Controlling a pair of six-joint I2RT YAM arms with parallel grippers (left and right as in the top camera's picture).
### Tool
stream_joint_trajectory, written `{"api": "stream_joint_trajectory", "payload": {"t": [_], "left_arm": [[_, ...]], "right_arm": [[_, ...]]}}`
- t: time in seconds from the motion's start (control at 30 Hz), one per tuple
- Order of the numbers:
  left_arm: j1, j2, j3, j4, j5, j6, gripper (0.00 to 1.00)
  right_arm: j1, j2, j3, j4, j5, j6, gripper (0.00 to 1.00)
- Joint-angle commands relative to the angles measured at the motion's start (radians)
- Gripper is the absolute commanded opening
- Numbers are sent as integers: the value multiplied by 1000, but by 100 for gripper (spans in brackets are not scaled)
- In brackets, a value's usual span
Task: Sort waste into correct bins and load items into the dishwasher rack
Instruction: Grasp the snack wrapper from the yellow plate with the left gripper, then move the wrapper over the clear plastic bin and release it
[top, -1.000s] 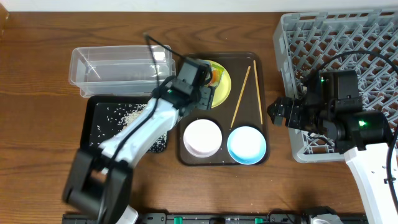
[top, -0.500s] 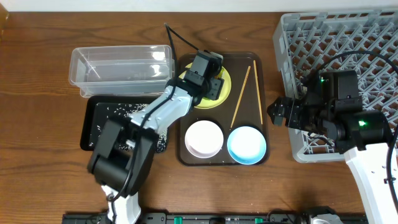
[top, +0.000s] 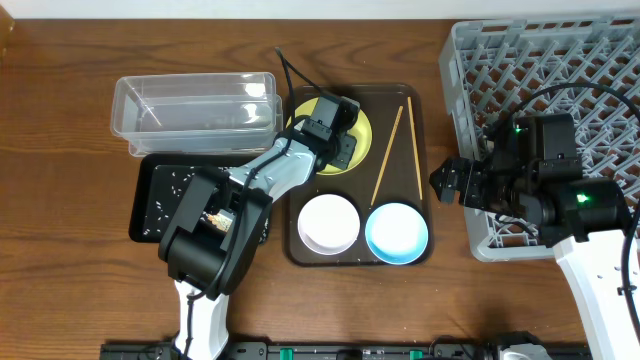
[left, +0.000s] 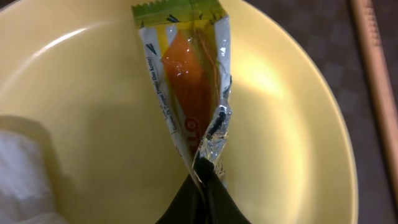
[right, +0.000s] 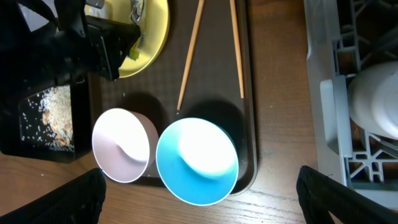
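Note:
My left gripper (top: 337, 128) is low over the yellow plate (top: 361, 141) and shut (left: 205, 171) on the bottom corner of the green-and-orange packet (left: 189, 87), which lies on the plate (left: 93, 124). A blurred white wrapper (left: 22, 171) shows at the plate's left edge. The white bowl (top: 326, 222) and light-blue bowl (top: 397, 232) sit at the front of the brown tray, with the two chopsticks (top: 385, 155) behind them. My right gripper (top: 450, 182) stands open (right: 200, 196) by the left edge of the grey rack, holding nothing.
The grey dishwasher rack (top: 540, 60) fills the right side. A clear tub (top: 190, 105) stands at the back left, and the black tray (top: 150, 215) with rice scraps (top: 165, 190) lies in front of it. The brown tray's rim (top: 292, 255) borders the black tray.
My left arm came down over the yellow plate, and its jaws closed on the packet. The right arm has not moved.

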Motion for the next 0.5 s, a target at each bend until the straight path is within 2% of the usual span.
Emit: {"api": "stream_joint_trajectory", "payload": {"t": [0.0,0.17,0.3,0.47], "left_arm": [[3,-46,19,-7,54,-30,6],[21,-194,19,-24,54,-114,6],[72,-322,19,-94,45,-124,6],[182,-391,19,-228,-121,-122,6]], "right_arm": [[12,0,18,-1,6,6,95],[12,0,18,-13,6,6,95],[12,0,18,-18,6,6,95],[12,0,18,-21,6,6,95]]}}
